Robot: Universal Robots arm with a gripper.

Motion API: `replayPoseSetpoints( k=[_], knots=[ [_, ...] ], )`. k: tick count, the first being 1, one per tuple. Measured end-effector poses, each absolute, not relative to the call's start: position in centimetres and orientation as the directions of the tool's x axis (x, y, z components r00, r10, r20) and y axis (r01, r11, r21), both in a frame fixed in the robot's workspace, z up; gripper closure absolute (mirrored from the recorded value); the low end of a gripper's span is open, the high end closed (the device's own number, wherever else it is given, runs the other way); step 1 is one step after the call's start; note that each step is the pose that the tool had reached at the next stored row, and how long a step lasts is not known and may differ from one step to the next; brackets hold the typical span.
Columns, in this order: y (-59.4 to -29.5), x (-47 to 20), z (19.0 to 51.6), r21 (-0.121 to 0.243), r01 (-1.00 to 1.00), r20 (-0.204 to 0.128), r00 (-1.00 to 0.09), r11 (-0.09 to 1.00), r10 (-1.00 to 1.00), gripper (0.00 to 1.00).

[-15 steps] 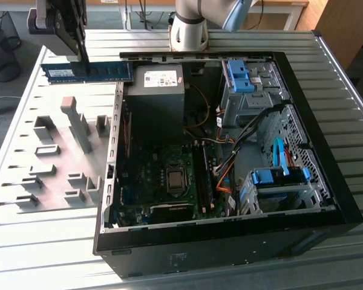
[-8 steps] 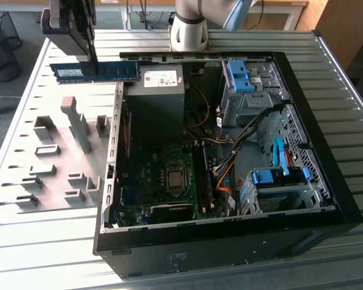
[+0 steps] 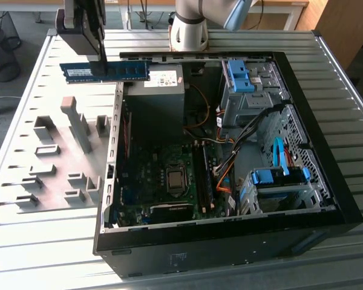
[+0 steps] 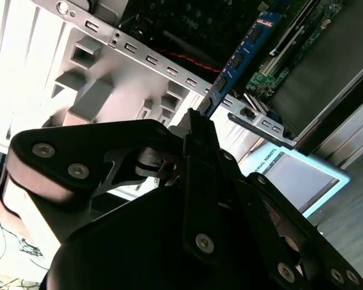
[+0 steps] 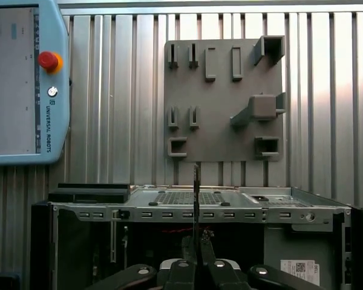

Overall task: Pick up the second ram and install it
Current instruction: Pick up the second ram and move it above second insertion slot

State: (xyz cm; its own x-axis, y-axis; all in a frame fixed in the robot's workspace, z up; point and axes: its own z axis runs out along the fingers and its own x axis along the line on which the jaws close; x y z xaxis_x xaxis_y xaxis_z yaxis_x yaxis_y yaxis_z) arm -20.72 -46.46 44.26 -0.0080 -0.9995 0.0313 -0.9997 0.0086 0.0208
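Observation:
The second ram is a slim blue board with black chips. It hangs level in the air over the back corner of the open computer case, on the exterior view's left. My gripper is shut on its top edge from above. In the second wrist view the ram sticks out past the shut gripper towards the case. The first wrist view has the ram edge-on as a thin dark line rising from the gripper, above the case's wall. The motherboard's long memory slots lie lower in the case.
A grey fixture plate with upright holders lies on the slatted table beside the case. The power supply sits just under the ram. Blue drive brackets, cables and a drive cage fill the case's right side. A teach pendant lies on the table.

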Motion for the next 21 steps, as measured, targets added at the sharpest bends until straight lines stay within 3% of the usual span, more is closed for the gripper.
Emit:
replayPoseSetpoints(
  k=[21],
  knots=[
    [-46.5, -17.0, 44.3, 0.021, -1.0, 0.031, -0.008, 0.009, -0.999, 0.86]
  ],
)
